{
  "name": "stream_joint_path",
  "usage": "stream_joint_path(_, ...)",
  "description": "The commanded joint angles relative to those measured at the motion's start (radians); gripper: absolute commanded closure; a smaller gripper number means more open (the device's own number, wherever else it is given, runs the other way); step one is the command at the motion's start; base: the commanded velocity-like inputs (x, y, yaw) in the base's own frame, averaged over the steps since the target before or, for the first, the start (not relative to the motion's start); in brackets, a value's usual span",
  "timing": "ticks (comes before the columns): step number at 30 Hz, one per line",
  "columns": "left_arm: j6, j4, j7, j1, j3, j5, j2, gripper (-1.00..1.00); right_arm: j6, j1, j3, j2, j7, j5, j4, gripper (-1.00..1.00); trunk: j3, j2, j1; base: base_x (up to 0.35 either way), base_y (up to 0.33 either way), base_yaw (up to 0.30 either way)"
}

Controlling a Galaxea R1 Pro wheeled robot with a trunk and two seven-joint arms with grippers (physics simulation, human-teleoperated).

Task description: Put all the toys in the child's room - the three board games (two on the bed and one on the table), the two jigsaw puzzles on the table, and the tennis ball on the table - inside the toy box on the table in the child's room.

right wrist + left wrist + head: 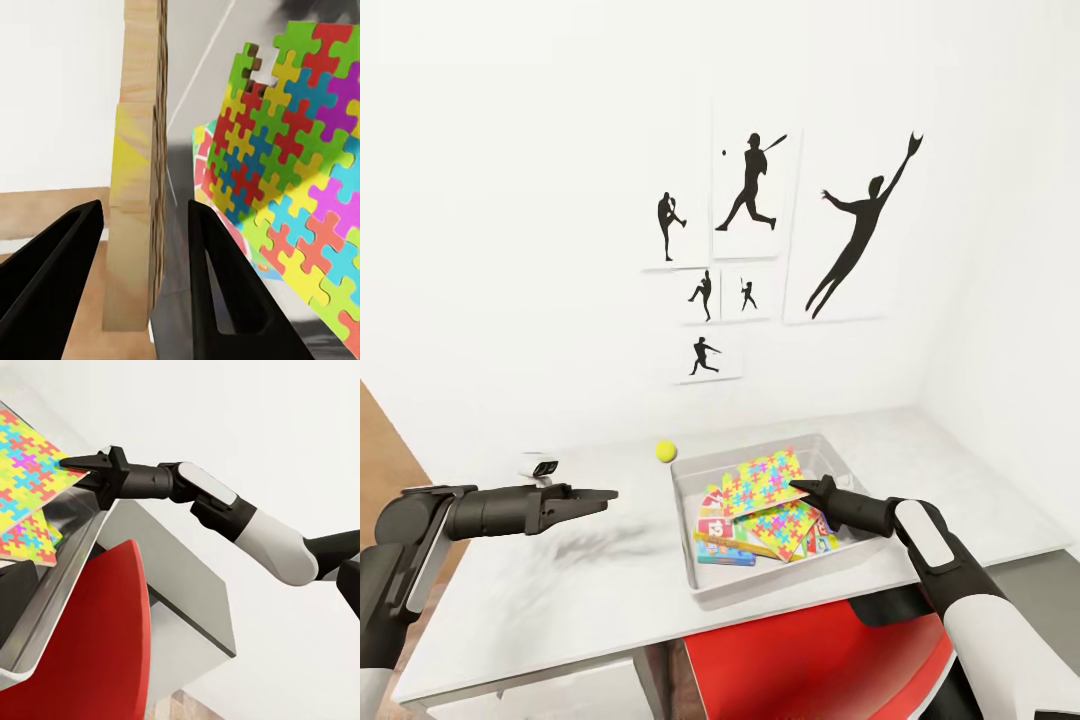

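My right jaws (pixel 797 489) pinch the edge of one jigsaw puzzle (pixel 765 481) and hold it tilted over the toy box (pixel 695 585). The puzzle is a thin flat square of little hooked pieces in yellow, blue, pink, green and red. A second puzzle (pixel 792 528) lies flat in the box under it. One piece is gone at that second puzzle's corner, as my right wrist view shows. Below them lie board games (pixel 722 524) with bright cartoon print, and a blue one (pixel 725 553) sits at the near side. The grey box stands on the desk (pixel 560 600) near its middle. The small yellow-green tennis ball (pixel 665 451) rests on the desk just behind the box's back left corner. My left jaws (pixel 605 495) are released, holding nothing, above the desk left of the box.
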Motion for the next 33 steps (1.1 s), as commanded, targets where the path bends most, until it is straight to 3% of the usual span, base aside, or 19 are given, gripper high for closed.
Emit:
stream_joint_path(1,0.011,0.000,-0.004,-0.001,0.000,-0.001,0.000,-1.00,0.005,-0.001,-0.003,0.000,0.009,0.010,0.000,1.00,-0.002,-0.002,0.001,0.000,0.000,0.000)
stream_joint_path(15,0.011,0.000,-0.004,-0.001,0.006,-0.001,0.000,-1.00,0.006,-0.001,-0.004,0.000,0.010,0.007,-0.004,1.00,-0.002,-0.002,0.001,0.000,0.000,0.000)
stream_joint_path(16,0.011,0.000,-0.004,-0.001,0.006,-0.001,0.000,-1.00,0.006,-0.001,-0.004,0.000,0.010,0.007,-0.004,-1.00,-0.002,-0.002,0.001,0.000,0.000,0.000)
stream_joint_path(33,0.011,0.001,-0.004,-0.001,0.006,-0.001,0.000,-1.00,0.006,-0.001,-0.004,-0.001,0.011,0.006,-0.006,-1.00,-0.002,-0.002,0.001,0.000,0.000,0.000)
